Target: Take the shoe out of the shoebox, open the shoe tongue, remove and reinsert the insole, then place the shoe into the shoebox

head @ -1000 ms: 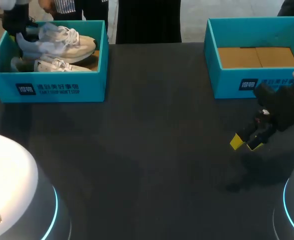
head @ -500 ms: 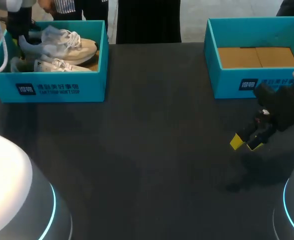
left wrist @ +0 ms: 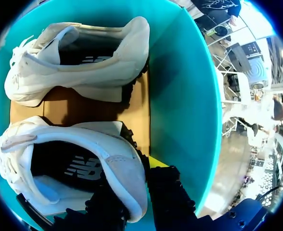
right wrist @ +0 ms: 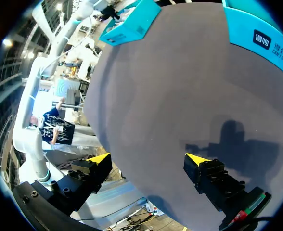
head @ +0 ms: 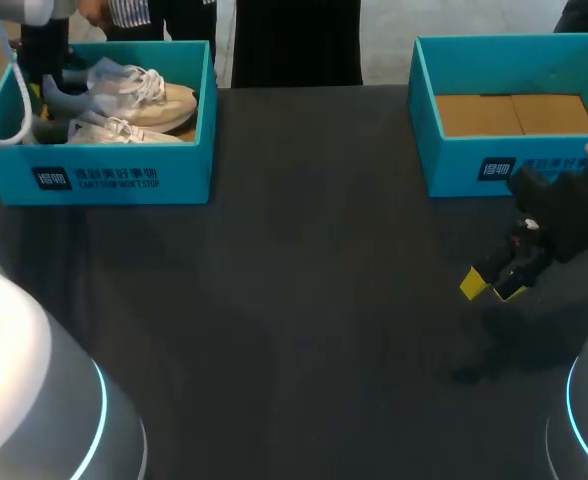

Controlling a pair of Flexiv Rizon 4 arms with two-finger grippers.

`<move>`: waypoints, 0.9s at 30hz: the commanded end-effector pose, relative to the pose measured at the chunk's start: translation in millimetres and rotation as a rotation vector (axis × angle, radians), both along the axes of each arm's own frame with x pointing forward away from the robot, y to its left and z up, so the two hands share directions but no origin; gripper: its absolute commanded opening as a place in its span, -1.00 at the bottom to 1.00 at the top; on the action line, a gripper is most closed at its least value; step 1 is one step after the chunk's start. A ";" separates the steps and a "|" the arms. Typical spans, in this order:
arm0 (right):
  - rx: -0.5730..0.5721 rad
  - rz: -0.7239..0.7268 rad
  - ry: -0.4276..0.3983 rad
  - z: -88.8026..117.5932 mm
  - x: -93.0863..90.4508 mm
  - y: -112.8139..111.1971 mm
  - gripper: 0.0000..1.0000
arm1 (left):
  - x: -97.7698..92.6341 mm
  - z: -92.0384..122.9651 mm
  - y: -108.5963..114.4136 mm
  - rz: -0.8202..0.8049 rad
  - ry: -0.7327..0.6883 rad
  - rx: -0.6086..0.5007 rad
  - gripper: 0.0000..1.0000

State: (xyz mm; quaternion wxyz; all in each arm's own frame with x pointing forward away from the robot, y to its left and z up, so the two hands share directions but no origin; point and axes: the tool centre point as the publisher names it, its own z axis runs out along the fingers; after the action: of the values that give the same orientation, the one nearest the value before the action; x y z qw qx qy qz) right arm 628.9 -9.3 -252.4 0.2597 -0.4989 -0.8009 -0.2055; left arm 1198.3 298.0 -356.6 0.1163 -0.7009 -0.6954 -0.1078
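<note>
At the far left of the surface (head: 304, 300), the left shoebox (head: 114, 178) is seen holding two pale shoes. The left hand (head: 42, 96) is lowered into its left end at the heel of the shoe (head: 139, 95), the task's thing, which is being set back down into the box. A heel grip is judged to be chosen because the collar gives a thin, firm wall to pinch, and the laces and tongue are left free.

From overhead the grip itself is masked by the arm. It is made plain only in the left wrist view: the heel wall is pinched between the two fingers, one sunk inside the shoe and one outside against the box wall, where a yellow tip is glimpsed. The second shoe (left wrist: 79, 60) is shown standing on its sole just ahead on the cardboard floor.

Further right, the middle of the surface is left as working room. At the far right, the right shoebox (head: 514, 172) is seen with only its cardboard floor. Near it, the right hand (head: 491, 283) is held well above the surface. Its fingers are shown spread wide with nothing between them in the right wrist view, a gap that is hard to judge from overhead.
</note>
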 end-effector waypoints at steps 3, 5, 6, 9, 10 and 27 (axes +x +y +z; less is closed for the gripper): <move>-0.002 -0.001 0.000 -0.3 -0.6 0.5 1.00 | 9.3 -2.6 1.0 -0.006 0.028 -0.018 -1.00; -0.002 -0.001 0.000 -0.3 -0.6 0.5 1.00 | 9.7 -2.9 0.7 -0.004 0.031 -0.025 -1.00; -0.002 -0.001 0.000 -0.3 -0.6 0.5 1.00 | 9.7 -3.1 0.6 -0.004 0.032 -0.029 -1.00; -0.002 -0.001 0.000 -0.3 -0.6 0.5 1.00 | 9.6 -3.7 -0.1 0.006 0.041 -0.046 -1.00; -0.002 -0.001 0.000 -0.3 -0.6 0.5 1.00 | 10.0 -4.1 -0.8 0.008 0.041 -0.045 -1.00; -0.002 -0.001 0.000 -0.3 -0.6 0.5 1.00 | 9.6 0.7 -5.3 0.024 0.037 -0.074 0.26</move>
State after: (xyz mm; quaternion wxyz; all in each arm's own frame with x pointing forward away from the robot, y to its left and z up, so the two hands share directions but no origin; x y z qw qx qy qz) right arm 628.9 -9.3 -252.4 0.2597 -0.4989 -0.8009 -0.2055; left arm 1205.1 290.2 -361.3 0.1045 -0.6974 -0.7053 -0.0722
